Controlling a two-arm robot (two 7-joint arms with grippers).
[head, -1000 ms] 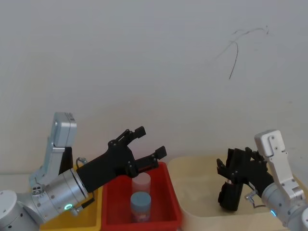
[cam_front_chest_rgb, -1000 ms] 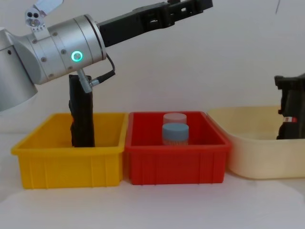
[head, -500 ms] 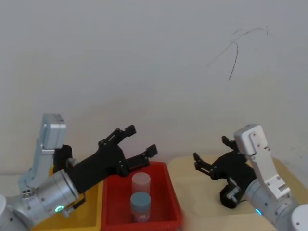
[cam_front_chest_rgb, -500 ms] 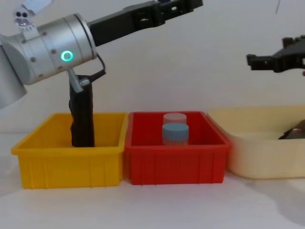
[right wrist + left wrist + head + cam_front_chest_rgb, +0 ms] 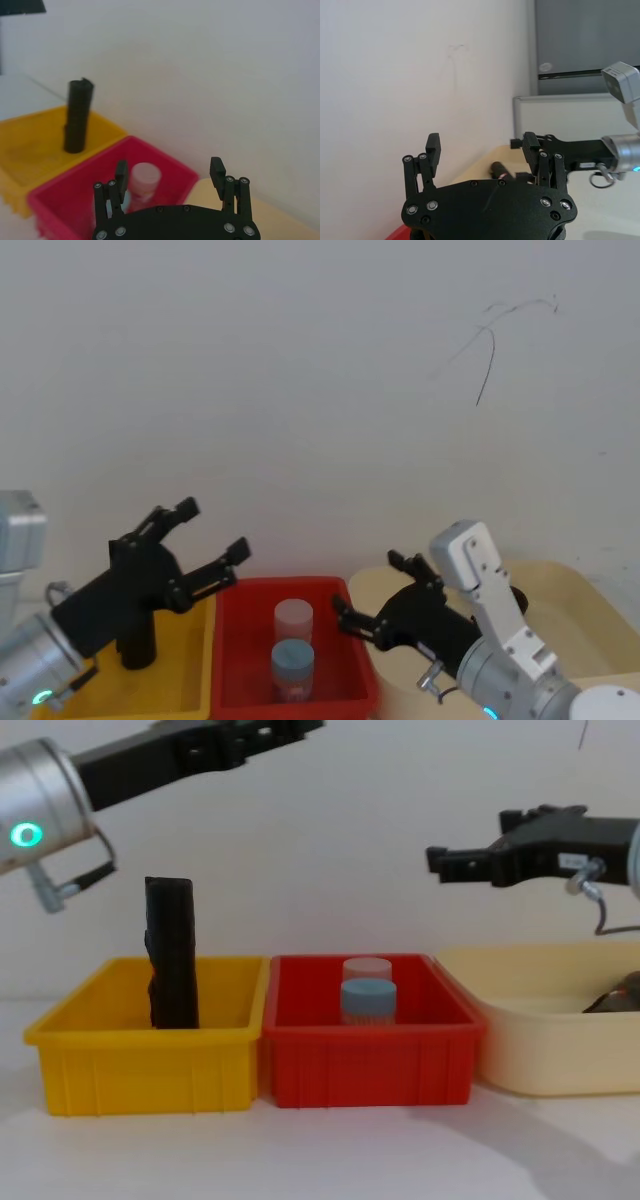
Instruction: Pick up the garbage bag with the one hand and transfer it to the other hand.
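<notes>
The garbage bag lies low in the cream bin at the right; the left wrist view shows it as a black roll with a red label. Neither gripper touches it. My right gripper, on the arm with the blue light, hangs open and empty in the air left of the cream bin, over the red bin's right side. My left gripper, on the arm with the green light, is held high above the yellow bin, open and empty.
A second black roll with no label stands upright in the yellow bin. The red bin between the two others holds two capped jars. A white wall stands close behind the bins.
My right gripper let go of the garbage bag in the cream bin, rose and swung left toward the red bin. My left arm drew back to the left.
</notes>
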